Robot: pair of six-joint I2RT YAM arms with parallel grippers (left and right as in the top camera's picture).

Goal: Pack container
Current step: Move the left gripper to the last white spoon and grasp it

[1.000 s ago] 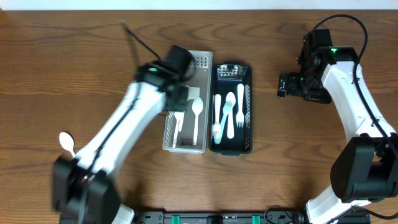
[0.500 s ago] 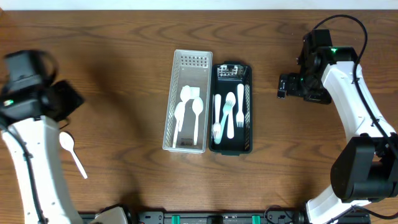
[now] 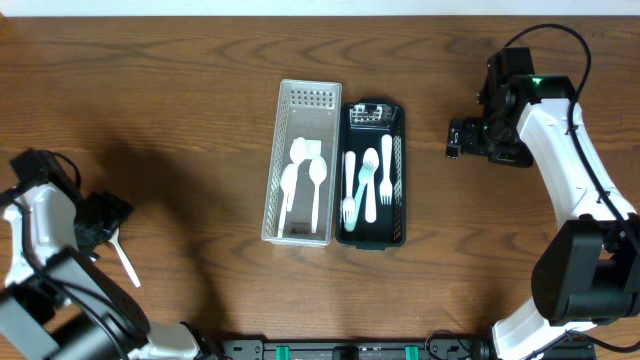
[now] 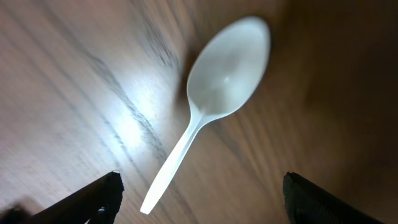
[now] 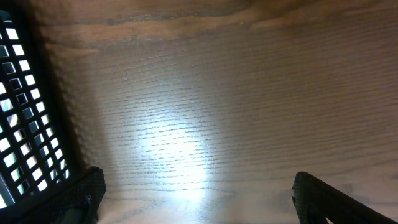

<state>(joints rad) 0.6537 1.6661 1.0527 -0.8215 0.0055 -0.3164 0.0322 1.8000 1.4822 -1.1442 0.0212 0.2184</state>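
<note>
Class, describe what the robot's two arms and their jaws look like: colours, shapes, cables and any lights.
Both arms have white links and black joints. The right arm carries a small green light near its wrist, a thin black cable looping above it, and a fat black cylindrical joint low down. The left arm looks alike. In the wrist views the jaws show as black tips.

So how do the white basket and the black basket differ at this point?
The white basket holds spoons; the black basket holds forks. The white basket also reaches further up the overhead view than the black basket. Both are perforated oblong bins lying side by side, parallel.
</note>
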